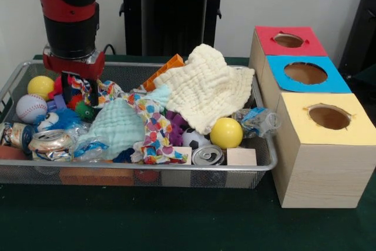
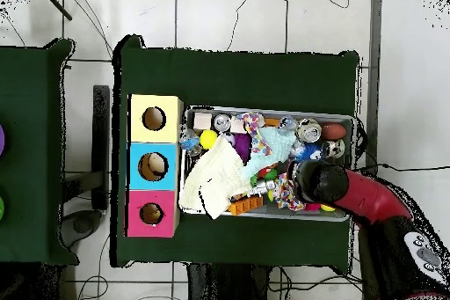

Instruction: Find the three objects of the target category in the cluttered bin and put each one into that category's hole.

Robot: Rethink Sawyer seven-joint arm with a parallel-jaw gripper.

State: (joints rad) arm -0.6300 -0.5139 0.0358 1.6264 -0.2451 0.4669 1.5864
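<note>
The bin (image 1: 265,166) is a silver wire-mesh tray full of clutter; it also shows in the overhead view (image 2: 352,122). My gripper (image 1: 81,99) hangs from the red and black arm (image 1: 70,10) and reaches down into the bin's back left corner. It is open, its black fingers (image 1: 93,95) apart among colourful cloth and small toys, and it holds nothing I can see. Nearby lie a yellow ball (image 1: 40,86) and a baseball (image 1: 30,108). In the overhead view the arm (image 2: 352,195) covers the gripper.
Three wooden boxes with holes stand right of the bin: red top (image 1: 267,40), blue top (image 1: 276,73), yellow top (image 1: 296,116). In the bin are a cream cloth (image 1: 205,86), a mint cloth (image 1: 114,124), a second yellow ball (image 1: 226,133), crushed cans (image 1: 208,156), a plastic bottle (image 1: 258,121) and a wood block (image 1: 241,157).
</note>
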